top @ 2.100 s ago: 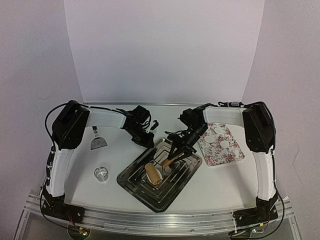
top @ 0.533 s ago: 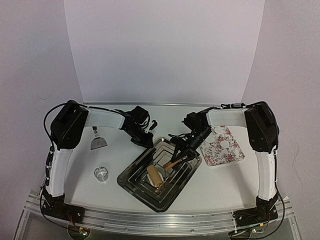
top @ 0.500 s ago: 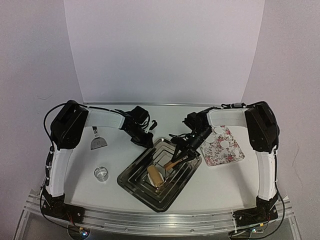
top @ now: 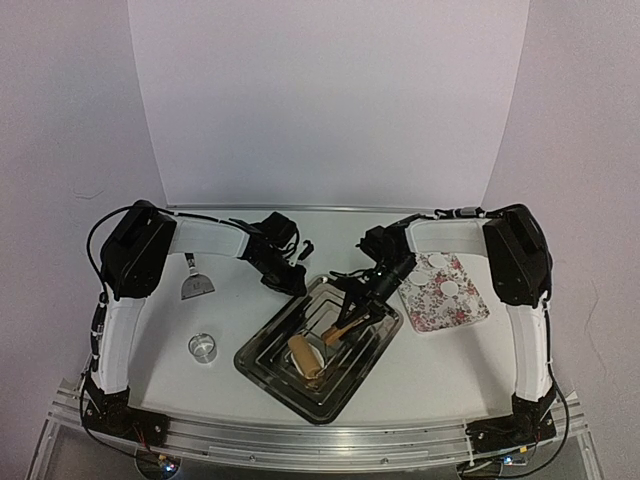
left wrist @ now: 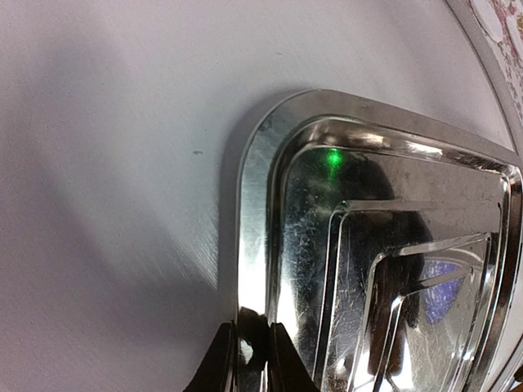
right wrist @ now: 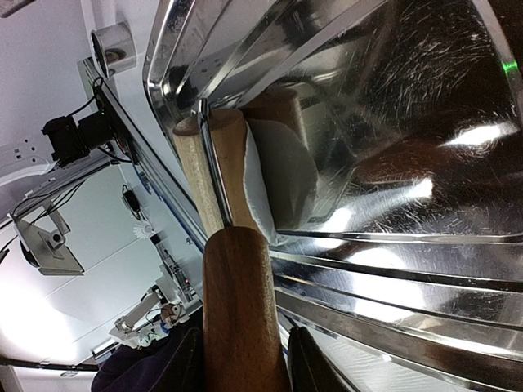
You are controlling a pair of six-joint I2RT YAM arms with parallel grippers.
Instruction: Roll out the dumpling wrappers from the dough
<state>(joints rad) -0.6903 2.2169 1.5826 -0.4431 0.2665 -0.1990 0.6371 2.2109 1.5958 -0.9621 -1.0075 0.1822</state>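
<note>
A steel tray (top: 345,385) lies in the middle of the table. On it a wooden rolling pin (top: 305,358) rests with its roller (right wrist: 214,175) on a flattened white piece of dough (right wrist: 282,175). My right gripper (top: 362,292) is shut on the pin's brown handle (right wrist: 237,302), with a finger on each side. At the tray's far-left edge, my left gripper (left wrist: 249,359) is shut on the rim (left wrist: 249,204); in the top view the left gripper (top: 298,287) sits at that edge. Small white dumpling wrappers (top: 450,288) lie on a floral plate (top: 425,310) at the right.
A clear ring cutter (top: 203,346) stands on the table left of the tray. A metal scraper (top: 195,283) lies further back on the left. White backdrop walls close off the far side.
The roller has shifted a little toward the tray's near-left, and my right gripper has moved slightly left with the handle. The left arm has stayed on the rim.
</note>
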